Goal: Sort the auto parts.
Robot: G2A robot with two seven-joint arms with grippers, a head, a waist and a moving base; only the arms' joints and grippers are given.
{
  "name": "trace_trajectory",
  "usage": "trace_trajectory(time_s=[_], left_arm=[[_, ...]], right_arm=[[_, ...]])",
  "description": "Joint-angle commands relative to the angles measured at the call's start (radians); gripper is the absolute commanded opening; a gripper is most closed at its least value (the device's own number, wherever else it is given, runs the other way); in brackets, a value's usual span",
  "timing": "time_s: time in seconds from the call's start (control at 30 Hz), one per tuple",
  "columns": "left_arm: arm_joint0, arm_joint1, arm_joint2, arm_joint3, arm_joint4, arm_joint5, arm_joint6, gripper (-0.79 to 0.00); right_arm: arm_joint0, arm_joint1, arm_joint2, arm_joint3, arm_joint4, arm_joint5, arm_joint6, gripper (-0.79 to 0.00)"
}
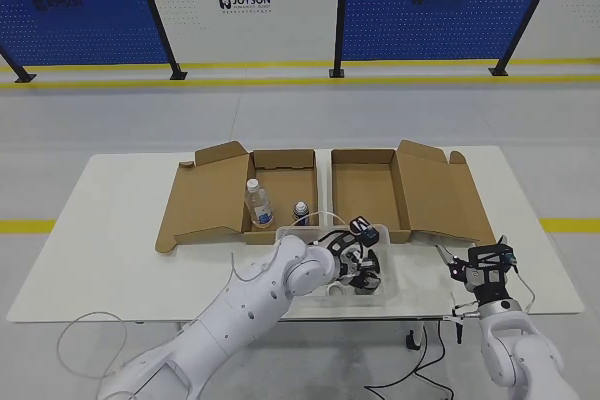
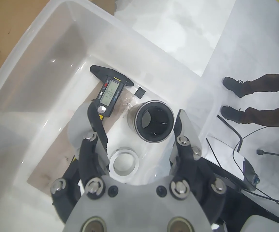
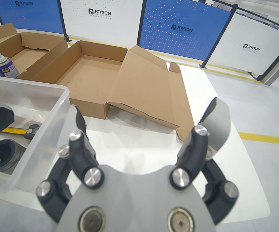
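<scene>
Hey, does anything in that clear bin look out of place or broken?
A small black square piece lies loose on the floor of the clear bin, just beside the digital caliper. It might be a cover off the caliper, but that is unsure. The metal sleeve and ring look intact.

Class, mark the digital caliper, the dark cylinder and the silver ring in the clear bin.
digital caliper (image 2: 111, 92), left wrist view, on its display.
dark cylinder (image 2: 154, 121), left wrist view, inside its bore.
silver ring (image 2: 112, 161), left wrist view, on its metal band.
</scene>
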Motion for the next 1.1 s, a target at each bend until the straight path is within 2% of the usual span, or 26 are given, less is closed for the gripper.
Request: trace_trajectory(time_s=[0.0,0.1,0.17,0.23,0.4,0.47,0.73,1.07], left_arm=[[0.006,-0.001,-0.006,0.005,-0.009,0.014,0.014,-0.175],[0.004,-0.002,-0.007,0.020,0.001,0.013,0.019,-0.222],[0.002,-0.003,-0.010,0.029,0.005,0.011,0.024,-0.299],[0.000,-0.004,-0.010,0.033,0.012,0.010,0.023,-0.332],[-0.006,-0.005,-0.010,0.040,0.023,0.007,0.005,-0.336],[-0.007,-0.007,-0.011,0.041,0.021,0.006,0.005,-0.394],[-0.016,-0.015,-0.001,0.057,0.016,-0.015,-0.016,-0.425],[-0.036,-0.030,0.015,0.090,0.015,-0.033,-0.019,-0.505]], right_arm=[[0.000,0.000,0.000,0.000,0.000,0.000,0.000,0.000],[0.000,0.000,0.000,0.000,0.000,0.000,0.000,0.000],[0.000,0.000,0.000,0.000,0.000,0.000,0.000,0.000],[0.000,0.000,0.000,0.000,0.000,0.000,0.000,0.000],[0.000,0.000,0.000,0.000,0.000,0.000,0.000,0.000],[0.000,0.000,0.000,0.000,0.000,0.000,0.000,0.000],[0.000,0.000,0.000,0.000,0.000,0.000,0.000,0.000],[0.000,0.000,0.000,0.000,0.000,0.000,0.000,0.000]])
